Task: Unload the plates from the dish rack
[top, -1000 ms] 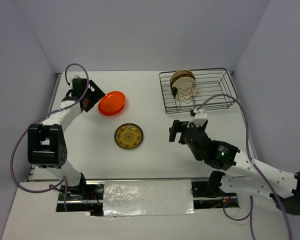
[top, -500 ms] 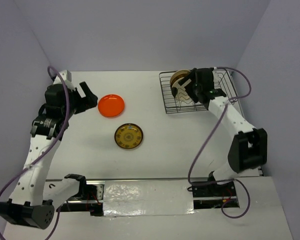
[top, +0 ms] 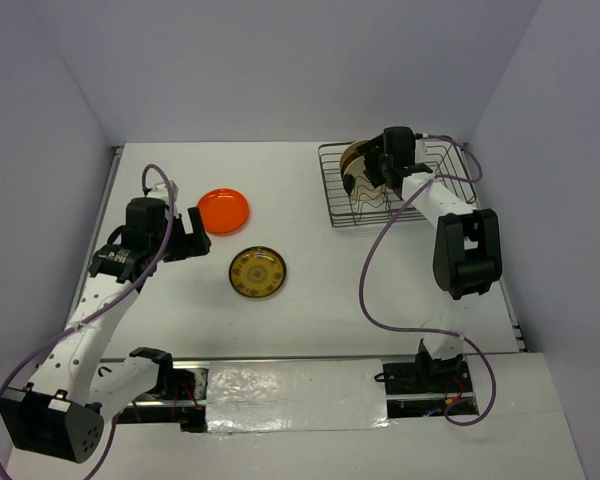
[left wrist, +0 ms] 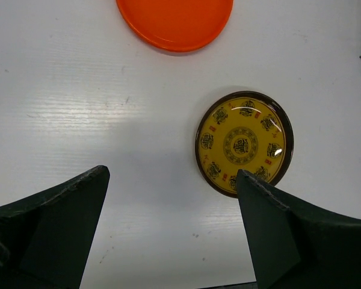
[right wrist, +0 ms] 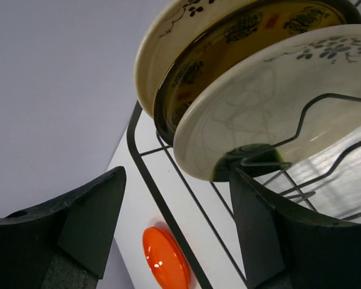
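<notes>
The dish rack [top: 420,190] stands at the back right with three plates upright in its left end: a cream plate [right wrist: 277,102] with a dark rim patch in front, a brown and gold one [right wrist: 240,48] behind it, and another cream plate [right wrist: 162,42] at the back. My right gripper [top: 383,168] is open at these plates, and the front cream plate's lower rim is just above its right finger [right wrist: 289,235]. An orange plate [top: 223,210] and a brown and gold plate [top: 258,272] lie flat on the table. My left gripper [top: 192,238] hovers open and empty beside them.
The rack's thin wire rim [right wrist: 162,186] and wavy dividers [right wrist: 325,120] run close round the right fingers. Grey walls close the table in at the back and on both sides. The arms' bases and cables sit at the near edge.
The right arm swung from the middle of the table up to the rack, and its jaws have narrowed a little. The left gripper drew back from the orange plate, which now lies flat.
</notes>
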Robot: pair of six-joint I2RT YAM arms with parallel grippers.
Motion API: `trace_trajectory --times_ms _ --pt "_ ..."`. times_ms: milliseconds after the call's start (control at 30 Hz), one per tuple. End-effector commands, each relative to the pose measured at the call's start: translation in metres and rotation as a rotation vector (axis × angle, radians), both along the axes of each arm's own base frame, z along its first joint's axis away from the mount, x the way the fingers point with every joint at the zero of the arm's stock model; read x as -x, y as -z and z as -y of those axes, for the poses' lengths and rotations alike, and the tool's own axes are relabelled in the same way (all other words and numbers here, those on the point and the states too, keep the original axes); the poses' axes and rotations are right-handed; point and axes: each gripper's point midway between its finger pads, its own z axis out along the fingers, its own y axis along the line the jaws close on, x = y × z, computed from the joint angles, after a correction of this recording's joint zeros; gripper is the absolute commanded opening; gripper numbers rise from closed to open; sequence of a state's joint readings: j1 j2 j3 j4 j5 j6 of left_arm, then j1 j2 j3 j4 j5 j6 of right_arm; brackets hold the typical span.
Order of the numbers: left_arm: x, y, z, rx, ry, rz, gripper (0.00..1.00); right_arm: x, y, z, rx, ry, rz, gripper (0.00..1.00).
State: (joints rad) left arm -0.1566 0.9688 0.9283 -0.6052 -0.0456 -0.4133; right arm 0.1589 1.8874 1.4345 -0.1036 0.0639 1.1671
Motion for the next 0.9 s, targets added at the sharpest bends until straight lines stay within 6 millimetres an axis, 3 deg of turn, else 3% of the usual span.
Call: trace_trajectory --times_ms 0,33,67,100,167,533,867 --pt "-0.004 -0.017 0.012 -0.003 0.071 0.073 1.0 -0.022 -0.022 0.001 -0.028 0.026 0.095 0.76" --pt "-0.004 -0.017 0.014 -0.002 0.079 0.076 0.99 -0.024 -0.021 0.003 -0.025 0.042 0.091 0.74" --pt "-0.003 -0.017 0.015 -0.002 0.084 0.075 1.0 -0.024 -0.008 0.006 -0.016 0.05 0.048 0.7" --pt "-0.003 -0.016 0.016 -0.005 0.088 0.071 0.99 -0.028 -0.013 0.007 -0.017 0.062 0.042 0.69" --pt "-0.003 -0.016 0.017 -0.004 0.089 0.067 1.0 -0.028 -0.005 0.013 -0.016 0.093 0.003 0.69" --pt "-0.002 -0.016 0.019 0.001 0.101 0.07 1.0 -0.021 -0.008 0.037 0.006 0.203 -0.007 0.64" --pt "-0.002 -0.013 0.02 0.001 0.105 0.061 0.99 -0.016 0.002 0.045 -0.013 0.233 -0.034 0.42"
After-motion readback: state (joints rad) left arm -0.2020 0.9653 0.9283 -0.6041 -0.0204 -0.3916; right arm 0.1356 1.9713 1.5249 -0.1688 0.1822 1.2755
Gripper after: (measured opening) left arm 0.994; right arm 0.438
